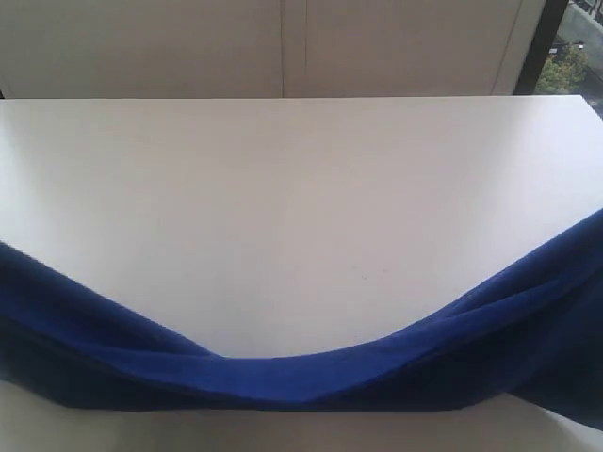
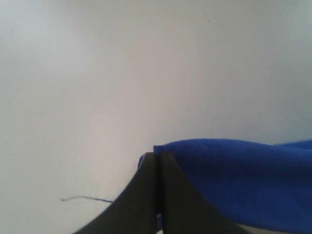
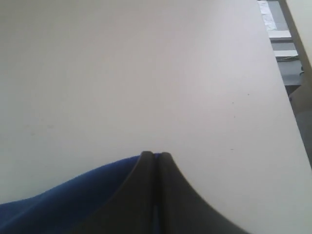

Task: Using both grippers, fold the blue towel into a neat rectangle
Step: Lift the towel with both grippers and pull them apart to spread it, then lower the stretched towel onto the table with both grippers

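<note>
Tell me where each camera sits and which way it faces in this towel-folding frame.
Exterior view: off the arms, seemingly at the near side, looking across the white table toward pale wall panels; the blue towel sags across the foreground; no robot part shows.
Left wrist view: on the left arm, looking past the left end effector, shut on a towel edge, onto the table.
Right wrist view: on the right arm, looking past the right end effector, likewise shut on the towel, onto the table.
Shared: both wrist views show closed jaws pinching the towel.
</note>
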{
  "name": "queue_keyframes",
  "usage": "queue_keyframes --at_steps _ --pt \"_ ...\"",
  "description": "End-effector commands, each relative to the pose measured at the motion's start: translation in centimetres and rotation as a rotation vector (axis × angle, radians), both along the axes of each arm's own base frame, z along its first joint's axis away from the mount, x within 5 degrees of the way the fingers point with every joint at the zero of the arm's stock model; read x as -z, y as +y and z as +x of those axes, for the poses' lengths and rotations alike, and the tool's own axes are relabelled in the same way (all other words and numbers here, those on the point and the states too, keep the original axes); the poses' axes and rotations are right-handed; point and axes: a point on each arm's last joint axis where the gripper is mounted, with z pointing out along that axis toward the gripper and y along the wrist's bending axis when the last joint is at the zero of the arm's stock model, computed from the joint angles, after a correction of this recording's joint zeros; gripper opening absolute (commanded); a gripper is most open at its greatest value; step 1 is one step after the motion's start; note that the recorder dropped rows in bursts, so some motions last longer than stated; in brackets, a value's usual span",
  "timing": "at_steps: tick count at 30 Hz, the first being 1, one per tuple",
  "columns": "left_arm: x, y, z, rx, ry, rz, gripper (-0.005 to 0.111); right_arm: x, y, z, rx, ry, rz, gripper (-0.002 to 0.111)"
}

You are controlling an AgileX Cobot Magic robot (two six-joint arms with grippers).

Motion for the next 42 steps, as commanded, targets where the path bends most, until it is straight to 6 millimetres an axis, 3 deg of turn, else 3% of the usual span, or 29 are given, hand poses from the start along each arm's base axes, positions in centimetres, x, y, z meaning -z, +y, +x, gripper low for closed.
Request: queue_keyframes --at_steps 1,4,6,10,13,18,19,22,27,29,30,35,39,42 --pt "2.3 -1.8 5.2 -0.029 -0.041 0.047 0.000 2.0 1.0 5.4 0.052 -0.023 -0.077 0.000" --pt "3.5 -2.3 7.7 -0.084 -0.072 0.090 0.000 3.7 1.6 8.1 0.071 -0.010 -0.114 0.000" --pt "4.0 -2.3 8.4 -0.090 -0.073 0.122 0.000 4.2 1.8 8.9 0.076 0.007 -0.123 0.000" --pt "2.7 -2.2 8.2 -0.095 -0.114 0.110 0.000 3.2 1.8 8.7 0.076 -0.035 -0.102 0.000" --pt "0.5 -1.6 7.1 -0.120 -0.163 0.068 0.000 1.2 1.1 7.0 0.095 -0.099 -0.077 0.000" --pt "-2.2 -0.2 3.8 -0.146 -0.209 -0.002 0.000 -1.3 -0.4 2.8 0.132 -0.167 -0.022 0.000" --pt "-2.9 0.2 1.9 -0.129 -0.209 -0.056 0.000 -1.9 -0.9 0.8 0.127 -0.173 0.003 0.000" --pt "-3.8 1.0 -1.0 -0.092 -0.213 -0.114 0.000 -2.6 -1.6 -2.1 0.114 -0.185 0.045 0.000" --pt "-4.4 3.9 -8.3 -0.111 -0.207 -0.206 0.000 -3.0 -3.5 -8.9 0.121 -0.205 0.146 0.000" --pt "-4.2 4.4 -9.4 -0.119 -0.189 -0.209 0.000 -2.9 -3.6 -9.2 0.126 -0.200 0.146 0.000" --pt "-4.0 4.4 -9.3 -0.119 -0.186 -0.207 0.000 -2.8 -3.4 -8.9 0.124 -0.195 0.144 0.000" --pt "-0.7 2.2 -4.8 -0.131 -0.122 -0.180 0.000 0.5 -1.4 -3.1 0.093 -0.080 0.071 0.000" --pt "3.7 0.1 2.0 -0.224 -0.143 -0.111 0.000 3.7 0.3 3.5 0.132 -0.031 -0.004 0.000" --pt "7.2 -2.1 7.8 -0.245 -0.165 -0.062 0.000 7.7 2.0 9.2 0.129 0.022 -0.059 0.000"
